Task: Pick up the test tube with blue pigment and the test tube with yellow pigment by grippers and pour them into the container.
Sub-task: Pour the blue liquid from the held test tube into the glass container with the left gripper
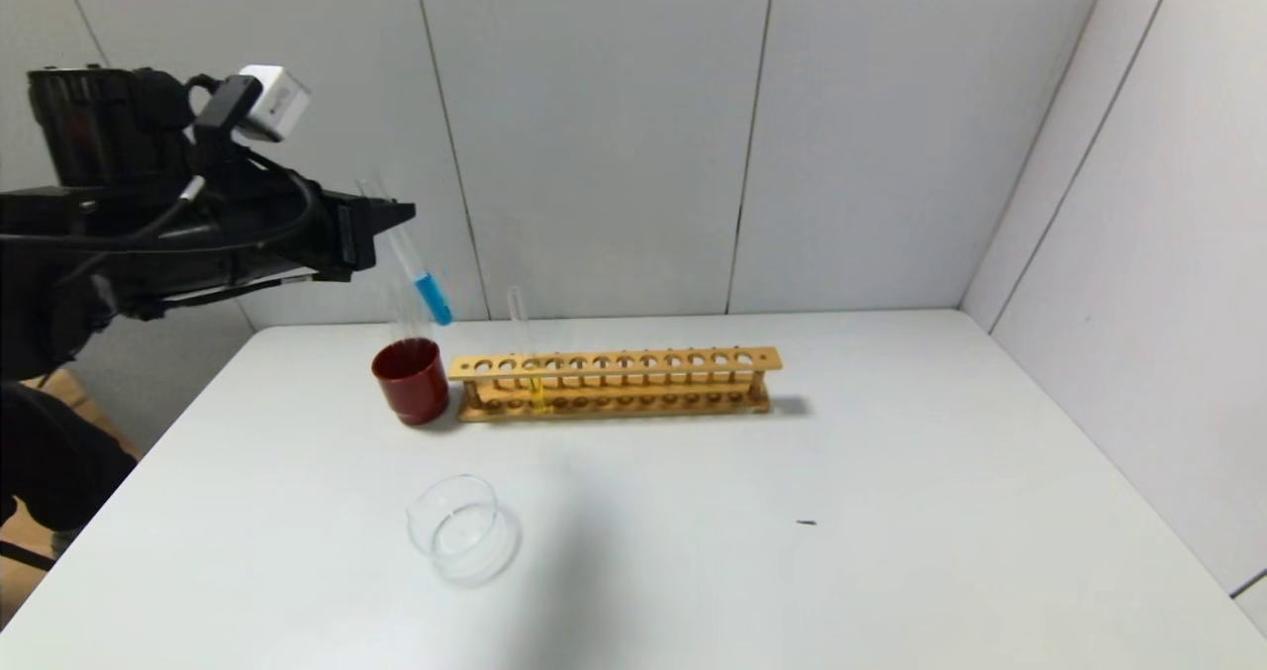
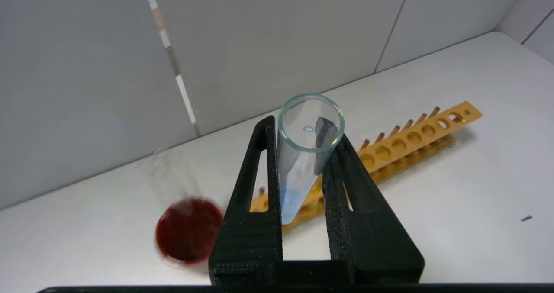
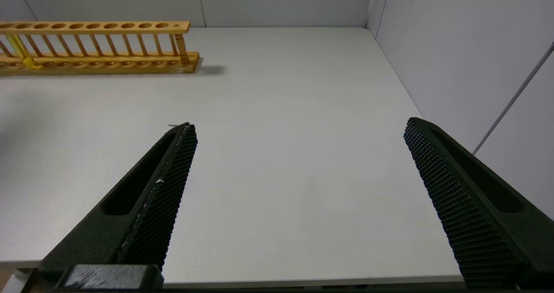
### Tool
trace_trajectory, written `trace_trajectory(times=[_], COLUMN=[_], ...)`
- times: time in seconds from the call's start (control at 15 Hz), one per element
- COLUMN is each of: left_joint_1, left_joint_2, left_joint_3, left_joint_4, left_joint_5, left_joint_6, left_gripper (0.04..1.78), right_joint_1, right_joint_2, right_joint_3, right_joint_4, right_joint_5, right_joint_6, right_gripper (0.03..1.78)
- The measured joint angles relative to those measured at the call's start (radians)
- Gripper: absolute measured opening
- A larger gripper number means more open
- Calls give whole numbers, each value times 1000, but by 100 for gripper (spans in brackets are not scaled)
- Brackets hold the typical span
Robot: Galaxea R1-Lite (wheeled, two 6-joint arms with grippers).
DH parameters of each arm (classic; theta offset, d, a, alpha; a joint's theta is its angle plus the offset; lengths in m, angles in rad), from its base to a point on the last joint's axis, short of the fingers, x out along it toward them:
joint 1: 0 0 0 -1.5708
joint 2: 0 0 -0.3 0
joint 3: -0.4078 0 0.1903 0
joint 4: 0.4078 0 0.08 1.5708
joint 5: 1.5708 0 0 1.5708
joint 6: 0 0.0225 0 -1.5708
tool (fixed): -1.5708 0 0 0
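Observation:
My left gripper [image 1: 391, 217] is shut on the test tube with blue pigment [image 1: 421, 276] and holds it tilted, high above the table, over the red cup. In the left wrist view the tube [image 2: 303, 163] sits between the two black fingers, and the left gripper [image 2: 305, 126] grips it near its open mouth. The test tube with yellow pigment [image 1: 525, 348] stands upright in the wooden rack [image 1: 614, 383]; it also shows in the right wrist view [image 3: 19, 50]. The container [image 1: 463, 529], a clear glass dish, sits on the table nearer me. My right gripper [image 3: 298, 128] is open and empty above the table's near right part.
A dark red cup [image 1: 411, 380] stands at the rack's left end, with faint empty clear tubes standing in it. The white table [image 1: 891, 512] is bounded by grey walls at the back and right. A small dark speck [image 1: 807, 523] lies on the table.

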Motion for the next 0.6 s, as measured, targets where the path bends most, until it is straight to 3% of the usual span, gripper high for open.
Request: trace_trajectory(times=[0.33,0.6], left_joint_1=[153,186], left_joint_2=[-264,-393], left_joint_3=[286,481], left_joint_4=[13,15], left_joint_5=[-8,-66], left_joint_6=[86,300], left_gripper=[33,33], right_joint_1=[0,0], right_joint_2=[0,0], right_joint_3=[0,0], right_joint_4=[0,0], right_joint_5=[0,0], right_joint_6=[0,0], right_gripper=[175,175])
